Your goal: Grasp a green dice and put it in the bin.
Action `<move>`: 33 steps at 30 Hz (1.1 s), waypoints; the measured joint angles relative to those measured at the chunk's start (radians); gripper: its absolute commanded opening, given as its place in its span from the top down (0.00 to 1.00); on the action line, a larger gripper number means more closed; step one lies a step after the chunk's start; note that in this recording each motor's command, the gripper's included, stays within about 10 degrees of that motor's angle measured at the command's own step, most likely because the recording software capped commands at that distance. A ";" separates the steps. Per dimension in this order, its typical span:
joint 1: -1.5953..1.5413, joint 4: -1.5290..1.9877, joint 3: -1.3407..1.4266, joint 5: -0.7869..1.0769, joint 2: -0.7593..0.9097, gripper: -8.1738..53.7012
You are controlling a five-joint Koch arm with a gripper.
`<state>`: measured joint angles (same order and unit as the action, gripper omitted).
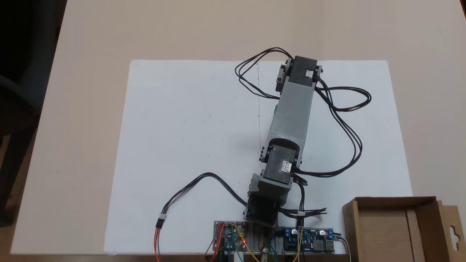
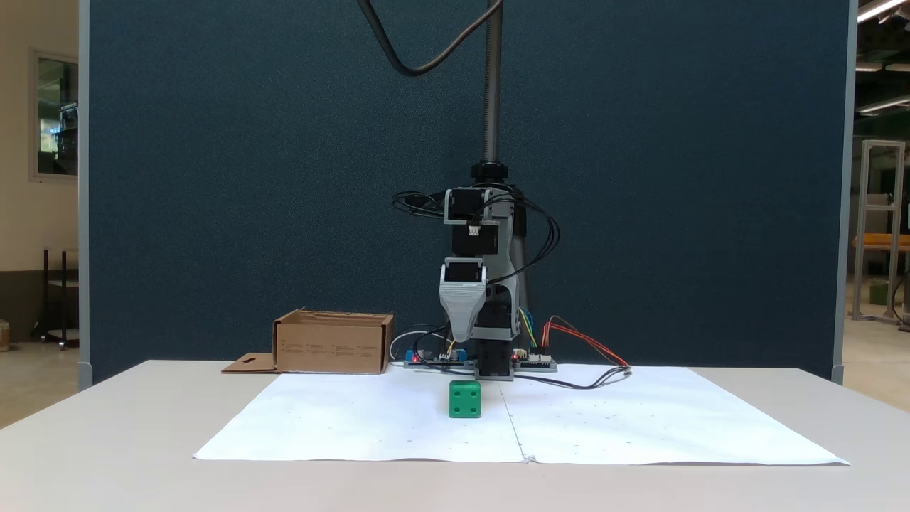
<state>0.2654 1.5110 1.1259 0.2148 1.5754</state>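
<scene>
Right now I see the green dice (image 2: 465, 398) sitting on the white paper sheet (image 2: 355, 427) that covers the middle of the counter (image 2: 106, 455), and I take that dice as my landmark. In a fixed view from the front, the arm's gripper (image 2: 461, 334) hangs above the dice, pointing down, with clear air between its tip and the cube's top face. From here the grey jaws taper to a single point, so I cannot tell whether they are parted or pressed together. The bin (image 2: 333, 344) stands behind the dice and off to the left in this view, near the arm's base, open side up, its flat tab lying on the counter. In a fixed view from above, the arm (image 1: 293, 109) stretches out over the sheet and covers the dice, with only a sliver of green at its left edge, and the bin (image 1: 351, 225) sits at the lower right corner beside the circuit boards (image 1: 307, 240).
</scene>
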 measured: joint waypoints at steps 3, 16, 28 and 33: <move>-0.015 -0.017 0.000 0.000 -0.021 0.18; -0.021 -0.071 0.000 0.000 -0.081 0.18; -0.021 -0.094 0.002 0.000 -0.100 0.18; -0.021 -0.146 0.017 0.002 -0.101 0.18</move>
<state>0.2439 1.3652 1.1428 0.2163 1.4742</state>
